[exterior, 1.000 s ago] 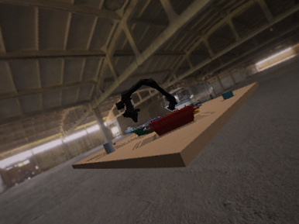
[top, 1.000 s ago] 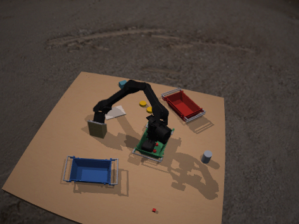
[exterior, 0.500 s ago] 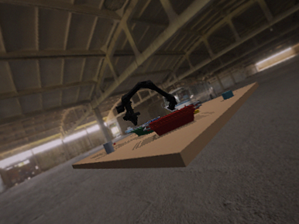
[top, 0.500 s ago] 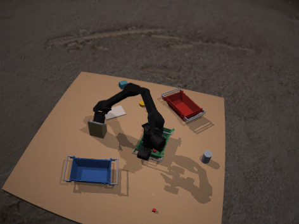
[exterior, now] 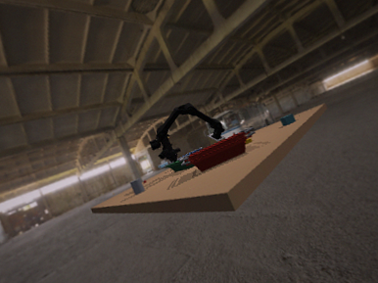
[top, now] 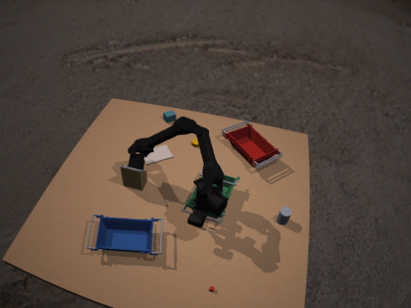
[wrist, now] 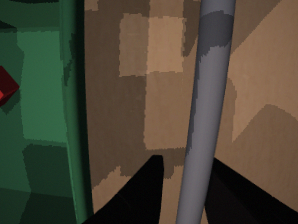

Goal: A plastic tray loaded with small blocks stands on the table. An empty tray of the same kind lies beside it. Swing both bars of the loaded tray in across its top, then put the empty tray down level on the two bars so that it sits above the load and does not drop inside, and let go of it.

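The green tray (top: 229, 191) (wrist: 42, 85) holds small red blocks; one red block (wrist: 7, 89) shows in the wrist view. Its near wire bar (top: 215, 220) (wrist: 212, 90) is swung out beyond the end wall. Its far bar is mostly hidden by the arm and seems to lie just inside the far rim. My gripper (top: 198, 217) (exterior: 172, 158) (wrist: 182, 166) is slightly open, with its fingertips on either side of the near bar and a gap left of it. The blue tray (top: 126, 237) and the red tray (top: 253, 143) (exterior: 220, 153) are empty, their bars swung out.
A grey cylinder (top: 285, 216) (exterior: 136, 186) stands right of the green tray. A teal block (top: 170, 116) (exterior: 288, 119), a yellow disc (top: 195, 143) and a white slab (top: 161, 154) lie farther back. An olive panel (top: 134, 177) is at the arm's base. A loose red block (top: 212, 289) lies near the front.
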You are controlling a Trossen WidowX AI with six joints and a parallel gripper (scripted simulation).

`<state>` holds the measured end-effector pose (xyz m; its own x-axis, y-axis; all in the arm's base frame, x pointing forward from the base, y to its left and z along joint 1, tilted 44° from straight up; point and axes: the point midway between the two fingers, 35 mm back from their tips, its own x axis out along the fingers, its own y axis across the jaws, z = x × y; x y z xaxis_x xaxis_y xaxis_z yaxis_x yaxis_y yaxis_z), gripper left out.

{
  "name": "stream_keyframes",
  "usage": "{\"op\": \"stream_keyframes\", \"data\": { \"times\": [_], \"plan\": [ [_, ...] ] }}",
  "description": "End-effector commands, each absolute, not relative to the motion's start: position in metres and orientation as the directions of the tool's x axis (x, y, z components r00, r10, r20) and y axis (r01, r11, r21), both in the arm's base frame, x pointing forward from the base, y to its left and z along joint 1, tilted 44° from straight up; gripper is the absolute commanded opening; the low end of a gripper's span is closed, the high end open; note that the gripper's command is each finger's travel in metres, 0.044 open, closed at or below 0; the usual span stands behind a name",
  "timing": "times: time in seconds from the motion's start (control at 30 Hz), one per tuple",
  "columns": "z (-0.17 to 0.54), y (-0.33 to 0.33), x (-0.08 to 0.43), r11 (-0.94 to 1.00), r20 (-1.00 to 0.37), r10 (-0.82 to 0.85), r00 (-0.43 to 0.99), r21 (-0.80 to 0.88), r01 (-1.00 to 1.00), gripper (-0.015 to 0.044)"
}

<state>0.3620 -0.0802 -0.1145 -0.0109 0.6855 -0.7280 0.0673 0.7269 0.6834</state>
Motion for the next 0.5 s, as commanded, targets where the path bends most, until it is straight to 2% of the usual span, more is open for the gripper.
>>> {"op": "stream_keyframes", "data": {
  "times": [0.0, 0.47],
  "plan": [
    [-0.109, -0.082, 0.362, 0.722, -0.724, 0.69, -0.008, 0.687, 0.077, 0.0082],
    [-0.067, -0.077, 0.364, 0.722, -0.723, 0.69, -0.009, 0.688, 0.077, 0.0082]
  ]
}}
